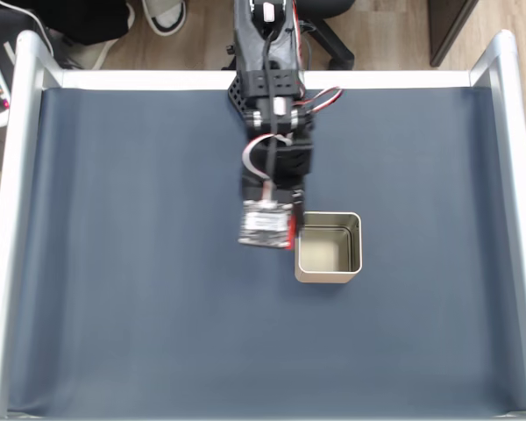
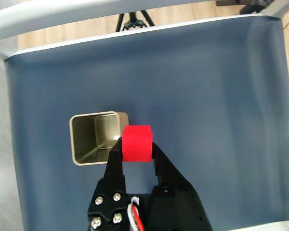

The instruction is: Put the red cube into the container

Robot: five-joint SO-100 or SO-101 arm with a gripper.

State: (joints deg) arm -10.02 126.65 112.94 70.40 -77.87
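My gripper [image 2: 137,147] is shut on the red cube [image 2: 137,142], which sits between the black fingertips and is held above the dark mat. The container [image 2: 77,139], a square silvery tin with a pale shiny inside, stands open just left of the cube in the wrist view, with its near corner close to the left finger [image 2: 114,159]. In the fixed view the arm [image 1: 272,158] reaches down from the top edge, and its wrist board hides the fingers. There the container [image 1: 329,276] stands just to the right of the wrist, and nothing lies inside it.
A dark blue mat [image 1: 140,307] covers the table, framed by pale metal rails [image 1: 13,219] at left, right and top. A tripod [image 2: 135,19] stands on the wooden floor beyond the far rail. Open mat lies all around the tin.
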